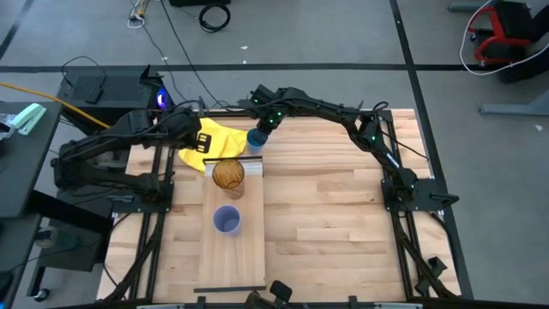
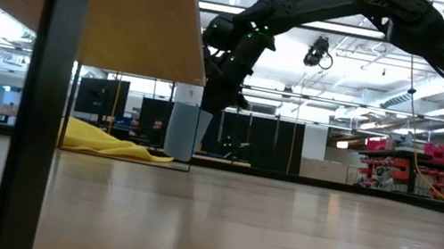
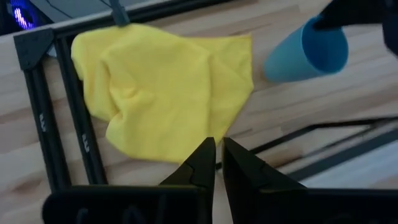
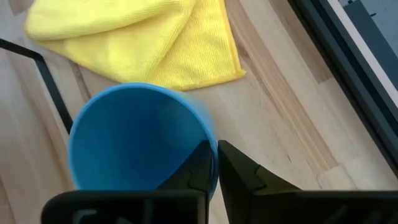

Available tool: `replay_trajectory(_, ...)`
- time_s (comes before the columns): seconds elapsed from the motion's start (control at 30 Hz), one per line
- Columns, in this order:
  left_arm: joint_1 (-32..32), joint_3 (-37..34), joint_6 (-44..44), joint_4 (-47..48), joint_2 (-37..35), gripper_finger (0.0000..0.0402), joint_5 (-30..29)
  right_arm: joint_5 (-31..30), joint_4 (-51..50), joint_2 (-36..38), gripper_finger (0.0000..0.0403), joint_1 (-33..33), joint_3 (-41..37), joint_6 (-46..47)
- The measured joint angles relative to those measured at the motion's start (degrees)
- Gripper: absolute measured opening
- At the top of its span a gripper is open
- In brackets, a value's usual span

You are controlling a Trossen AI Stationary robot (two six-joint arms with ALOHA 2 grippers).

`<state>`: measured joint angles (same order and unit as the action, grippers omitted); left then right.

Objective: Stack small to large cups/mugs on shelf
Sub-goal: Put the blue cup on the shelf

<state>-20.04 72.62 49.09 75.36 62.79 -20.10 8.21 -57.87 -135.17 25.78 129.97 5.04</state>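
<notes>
Wooden surface (image 1: 343, 197) fills the centre of the high view, black frame rails along both sides.

Shelf (image 1: 232, 249): long pale board raised above the surface on black legs left of centre, running from mid-frame toward the bottom edge, white ridged strip at its upper end.

Right arm: reaches from the right rail up and across to the upper middle of the frame, elbow high, wrist bent down. Its fingers (image 4: 214, 165) straddle the rim of the blue cup (image 4: 134, 140), one inside the wall and one outside; the gap between them is narrow, and whether they pinch the rim or have just slackened I cannot tell. In the low view the cup (image 2: 182, 131) hangs upright below that wrist, its base close to the surface; contact cannot be told.

Left arm: folded low at the upper left, wrist over the yellow cloth (image 1: 210, 142). Its fingers (image 3: 219, 163) are pressed nearly together, holding nothing, tips above the cloth's near edge.

Yellow cloth: crumpled heap, upper left of the surface, just left of the blue cup.

Amber cup (image 1: 228, 176): upright at the shelf's upper end, by the white strip.

Lavender cup (image 1: 226, 221): upright on the shelf, lower in frame, apart from the amber one.
</notes>
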Motion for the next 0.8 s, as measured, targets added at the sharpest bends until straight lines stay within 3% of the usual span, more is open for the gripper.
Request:
replay_trajectory(0.4,-6.32,0.0,-6.05,-4.35,3.28,0.0046,0.98,0.0,0.5,0.0,0.0038,0.0,0.0,1.48)
replay_trajectory(0.8,-11.87,0.0,-11.7,-13.03,7.65,0.007,9.71,0.87,2.1,0.0,0.0039,0.0,0.02,2.78)
